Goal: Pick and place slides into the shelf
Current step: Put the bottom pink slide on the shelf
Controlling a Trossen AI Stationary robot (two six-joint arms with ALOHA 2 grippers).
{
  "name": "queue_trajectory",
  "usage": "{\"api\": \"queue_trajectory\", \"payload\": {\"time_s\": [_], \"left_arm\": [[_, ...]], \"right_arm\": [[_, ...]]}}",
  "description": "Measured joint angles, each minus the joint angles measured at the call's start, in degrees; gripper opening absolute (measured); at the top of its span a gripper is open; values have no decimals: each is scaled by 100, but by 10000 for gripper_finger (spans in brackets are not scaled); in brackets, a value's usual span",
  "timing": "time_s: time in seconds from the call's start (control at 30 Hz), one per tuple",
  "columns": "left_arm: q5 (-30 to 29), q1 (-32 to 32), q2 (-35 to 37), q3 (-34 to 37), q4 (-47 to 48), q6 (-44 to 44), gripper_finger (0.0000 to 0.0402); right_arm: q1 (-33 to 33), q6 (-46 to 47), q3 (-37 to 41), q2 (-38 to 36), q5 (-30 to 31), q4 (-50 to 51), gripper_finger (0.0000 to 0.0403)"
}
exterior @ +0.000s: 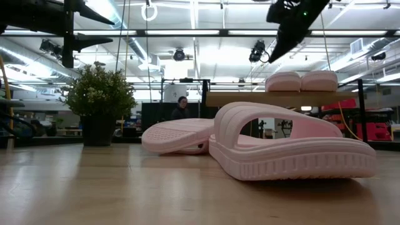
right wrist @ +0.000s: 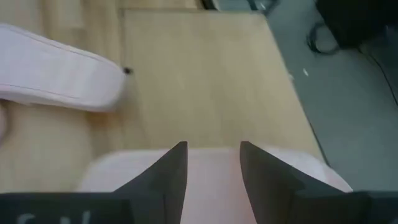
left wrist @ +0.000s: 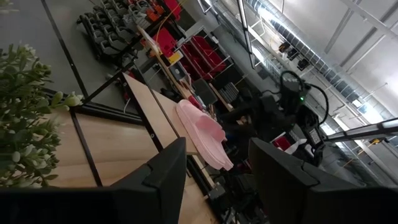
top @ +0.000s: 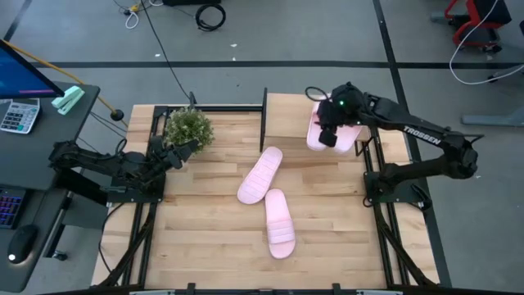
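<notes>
Two pale pink slides (exterior: 282, 81) (exterior: 319, 80) lie side by side on the shelf (exterior: 250, 99), at the right end of its light-wood board (top: 286, 115). My right gripper (exterior: 278, 53) hangs open just above them, pointing down at a slant; in its wrist view a slide (right wrist: 211, 186) shows below the parted fingers. Two more slides lie on the plank table: one slantwise at the middle (top: 260, 174), one nearer the front (top: 280, 223). My left gripper (top: 187, 152) waits open at the table's left, beside the plant.
A potted green plant (top: 188, 127) stands at the far left of the table, close to my left gripper. Black metal uprights (top: 264, 106) edge the shelf. A side desk with a calculator (top: 18, 115) stands left of the table. A person (exterior: 181, 106) shows far behind.
</notes>
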State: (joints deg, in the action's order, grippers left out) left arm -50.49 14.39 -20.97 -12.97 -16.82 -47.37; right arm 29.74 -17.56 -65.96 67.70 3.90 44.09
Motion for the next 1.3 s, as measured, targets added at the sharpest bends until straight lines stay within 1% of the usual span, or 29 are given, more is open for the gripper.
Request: {"api": "queue_trajectory", "payload": {"time_s": [0.13, 0.3, 0.47, 0.6, 0.63, 0.7, 0.73, 0.8, 0.83, 0.87, 0.93, 1.03, 1.1, 1.2, 1.3], "left_arm": [[-1, -1, 0, 0, -1, 0, 180], [-1, -1, 0, 0, -2, -2, 175], [0, -1, -2, 0, -4, -2, 176], [-1, -1, 0, 0, -2, 4, 178], [1, -1, 0, 0, -2, 4, 177], [-1, -1, 0, 0, -2, 4, 175], [0, 0, 0, 0, -2, 4, 174], [1, -1, -1, 0, -2, 2, 173], [9, -1, -1, 0, -2, 2, 173], [26, -1, -1, 0, -1, 2, 173], [89, -1, 0, 0, -2, 2, 176], [318, -1, 0, 0, 3, 7, 179], [546, -1, -2, 0, 36, 2, 181], [1051, -1, -4, 0, 52, -19, 180], [1465, 10, -85, -4, 52, -269, 177]], "right_arm": [[-443, 207, 3, 114, -123, -181, 151], [-905, 452, 4, 476, -235, -189, 151], [-1210, 448, 14, 912, -236, -240, 151], [-1373, 448, 14, 993, -237, -256, 143], [-1413, 448, 14, 977, -244, -262, 135], [-1505, 452, 14, 899, -330, -253, 106], [-1542, 464, 14, 853, -498, -238, 84], [-1620, 581, 14, 750, -1027, -160, 30], [-1669, 637, 14, 715, -1265, -108, 16], [-1738, 717, 14, 685, -1380, -50, 13], [-1898, 799, 14, 637, -1404, 74, 14], [-2127, 794, 14, 540, -1300, 321, 5], [-2245, 805, 14, 493, -1249, 527, 7], [-2377, 888, 14, 458, -1237, 792, 6], [-2512, 1086, 14, 422, -1243, 841, 4]]}}
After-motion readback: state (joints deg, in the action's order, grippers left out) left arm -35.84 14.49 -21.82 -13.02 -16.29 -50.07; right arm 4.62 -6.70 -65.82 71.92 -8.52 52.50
